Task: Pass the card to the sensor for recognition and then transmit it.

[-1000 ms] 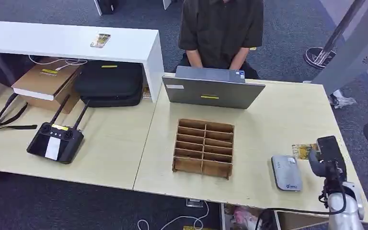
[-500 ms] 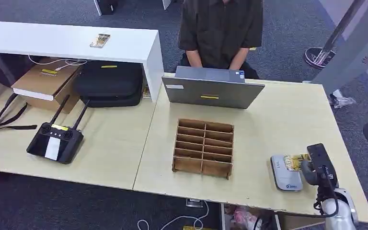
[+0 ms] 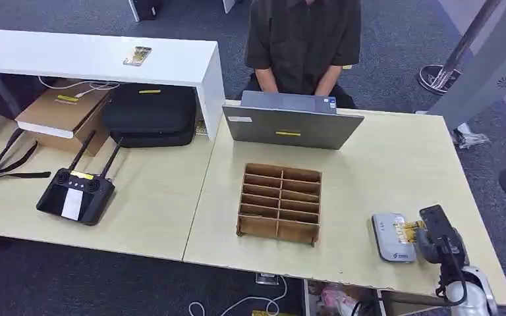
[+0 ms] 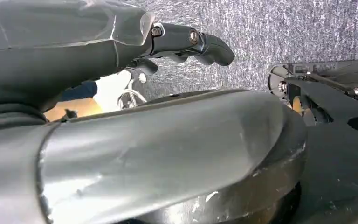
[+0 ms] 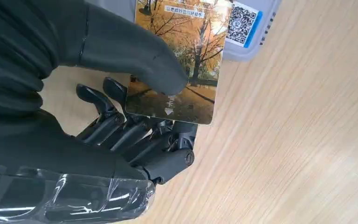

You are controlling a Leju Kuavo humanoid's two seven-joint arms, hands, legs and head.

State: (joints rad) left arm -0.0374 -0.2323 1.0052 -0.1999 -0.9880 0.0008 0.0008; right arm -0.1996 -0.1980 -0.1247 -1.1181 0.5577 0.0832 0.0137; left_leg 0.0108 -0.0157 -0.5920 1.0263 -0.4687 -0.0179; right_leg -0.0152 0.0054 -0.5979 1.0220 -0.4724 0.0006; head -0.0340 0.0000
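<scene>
In the head view, the right hand (image 3: 437, 232) is at about 4 o'clock of the light wooden table (image 3: 382, 171), and it holds the card (image 3: 410, 228) so that the card lies over the right side of the grey sensor (image 3: 393, 237). A wooden box with small compartments (image 3: 280, 203) stands at 9 o'clock from the sensor, well apart. A grey laptop (image 3: 292, 121) is at 12 o'clock from the box, and a person in a dark shirt (image 3: 303, 41) sits behind it. In the left wrist view, the left hand (image 4: 121, 154) hangs above a grey carpet (image 4: 303, 32); its fingers are open. In the right wrist view, the thumb (image 5: 130, 51) presses on the card (image 5: 179, 65), the dark fingers (image 5: 135, 126) support it from below, and its far end covers the sensor (image 5: 251, 28).
</scene>
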